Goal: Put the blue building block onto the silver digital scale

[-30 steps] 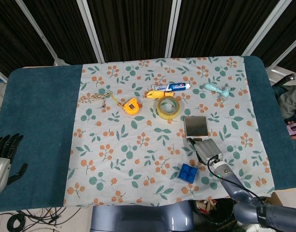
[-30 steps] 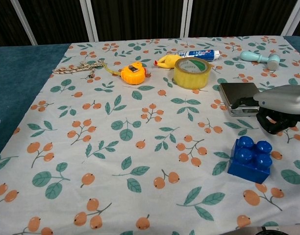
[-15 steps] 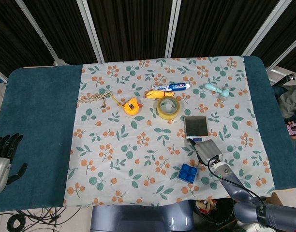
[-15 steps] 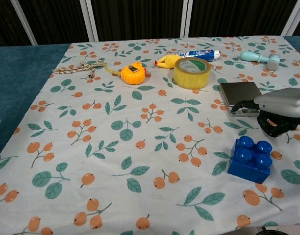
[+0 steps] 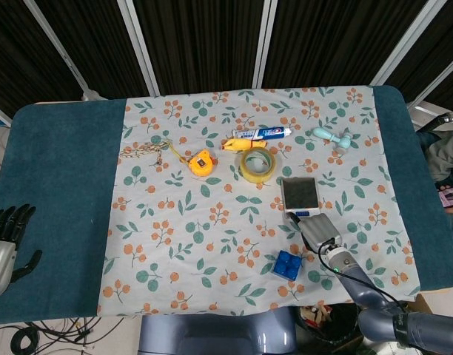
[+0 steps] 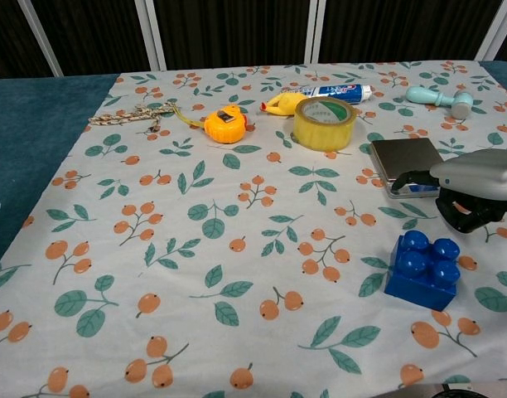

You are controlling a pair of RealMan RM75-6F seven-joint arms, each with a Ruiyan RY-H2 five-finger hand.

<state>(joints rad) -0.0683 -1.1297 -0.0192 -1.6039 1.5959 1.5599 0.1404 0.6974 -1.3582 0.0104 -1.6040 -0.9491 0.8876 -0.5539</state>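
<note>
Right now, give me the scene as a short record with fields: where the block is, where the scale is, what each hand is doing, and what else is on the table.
block: blue building block lies on the floral cloth, near edge, not on the scale
scale: silver digital scale sits beyond the block, nothing on its platform
right hand: right hand is between block and scale, holding nothing, index finger stretched out to the scale's front edge, other fingers curled
left hand: left hand rests at the table's far left, holding nothing
other items: tape roll, orange tape measure, toothpaste tube
</note>
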